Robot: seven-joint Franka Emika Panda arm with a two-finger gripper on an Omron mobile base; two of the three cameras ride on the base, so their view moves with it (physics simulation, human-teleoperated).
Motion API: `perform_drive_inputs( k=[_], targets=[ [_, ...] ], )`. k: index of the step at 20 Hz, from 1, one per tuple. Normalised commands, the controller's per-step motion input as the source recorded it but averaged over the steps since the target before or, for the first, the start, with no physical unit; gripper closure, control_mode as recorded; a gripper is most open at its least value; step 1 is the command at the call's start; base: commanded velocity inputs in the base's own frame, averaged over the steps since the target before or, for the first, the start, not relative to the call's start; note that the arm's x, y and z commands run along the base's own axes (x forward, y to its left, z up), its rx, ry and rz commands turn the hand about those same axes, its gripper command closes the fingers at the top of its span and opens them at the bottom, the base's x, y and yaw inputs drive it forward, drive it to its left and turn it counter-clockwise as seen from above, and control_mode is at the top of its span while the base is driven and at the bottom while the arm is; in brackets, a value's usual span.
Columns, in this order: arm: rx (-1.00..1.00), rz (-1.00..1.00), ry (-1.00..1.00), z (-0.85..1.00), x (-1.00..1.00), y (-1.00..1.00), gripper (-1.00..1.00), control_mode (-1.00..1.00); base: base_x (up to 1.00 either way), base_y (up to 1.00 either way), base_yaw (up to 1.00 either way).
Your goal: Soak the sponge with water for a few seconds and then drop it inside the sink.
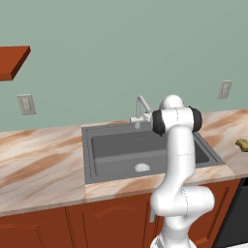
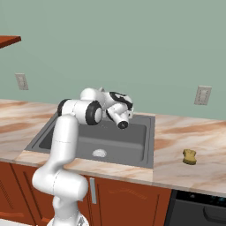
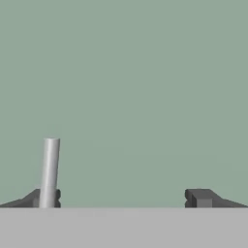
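Gripper (image 3: 121, 198) wide open, holding nothing, up by the faucet (image 1: 141, 110), likely to turn on water. Sponge (image 2: 189, 156) sits on worktop (image 2: 185, 137), 3 o'clock of sink (image 2: 150, 145), well apart.

You have the sponge (image 2: 189, 156) lying flat on the marble counter, well to the right of the sink (image 2: 141, 154) and apart from its rim; it is a small yellow-olive block with an uneven outline. You see it again at the right edge of the left base view (image 1: 242, 145). The sink is a dark grey rectangular basin set into the counter, with a round silvery drain on its floor and a slim grey faucet at the back rim.
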Motion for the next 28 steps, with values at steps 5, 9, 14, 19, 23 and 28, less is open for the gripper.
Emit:
perform_drive_inputs(
  k=[5, 9, 14, 19, 23, 28],
  targets=[
    [0.04, -0.07, 0.00, -0.45, 0.06, -0.57, -1.00, -1.00, 0.00, 0.00, 0.00],
    [0.04, -0.07, 0.00, -0.49, 0.08, -0.61, -1.00, -1.00, 0.00, 0.00, 0.00],
    [0.04, -0.07, 0.01, -0.52, 0.03, -0.62, -1.00, -1.00, 0.00, 0.00, 0.00],
    [0.05, -0.07, 0.04, -0.59, 0.01, -0.63, -1.00, -1.00, 0.00, 0.00, 0.00],
    [0.06, -0.04, 0.04, -0.27, 0.00, -0.50, -1.00, -1.00, 0.00, 0.00, 0.00],
    [0.12, 0.00, 0.02, 0.08, 0.00, -0.44, -1.00, -1.00, 0.00, 0.00, 0.00]
  ],
)
